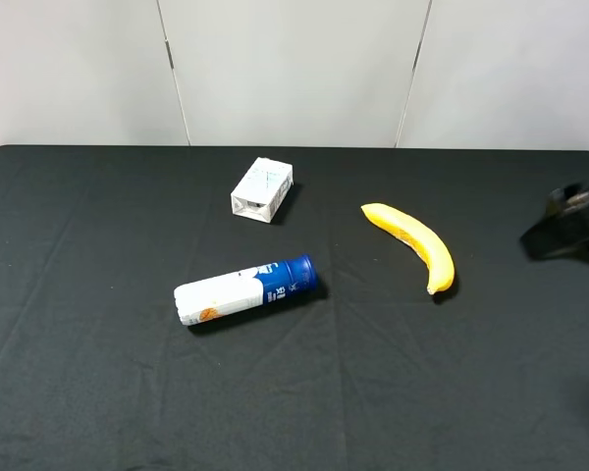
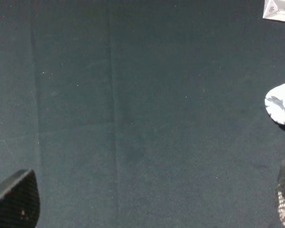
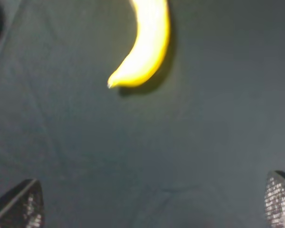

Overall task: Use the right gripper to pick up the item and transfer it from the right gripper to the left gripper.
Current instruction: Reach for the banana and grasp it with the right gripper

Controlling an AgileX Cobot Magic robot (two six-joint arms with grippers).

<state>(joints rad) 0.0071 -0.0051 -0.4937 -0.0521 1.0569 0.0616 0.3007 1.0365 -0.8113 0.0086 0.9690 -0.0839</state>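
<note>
Banana [image 1: 412, 243]: lies flat on the black-clothed tabletop [image 1: 98, 373], right of centre in the high view, curving from its far tip down to its near tip. Nothing touches it.

Right gripper [image 3: 151, 204]: fingers spread wide, with only the two tips showing in its wrist view and bare cloth between them. One end of the banana [image 3: 145, 47] lies ahead of them, apart. We hold nothing here.

At the right edge of the high view we see a dark blur [image 1: 569, 224] (probably this same gripper, though it is too soft to be sure). It sits well apart from the banana.

Left gripper [image 2: 149, 202]: also spread wide, over bare cloth and gripping nothing.

White-and-blue tube [image 1: 245, 291]: on its side near the middle of the tabletop, left of the banana, with its blue end toward the fruit.

Small white carton [image 1: 262, 189]: farther back, apart from the tube. The left wrist view catches an edge of both.
</note>
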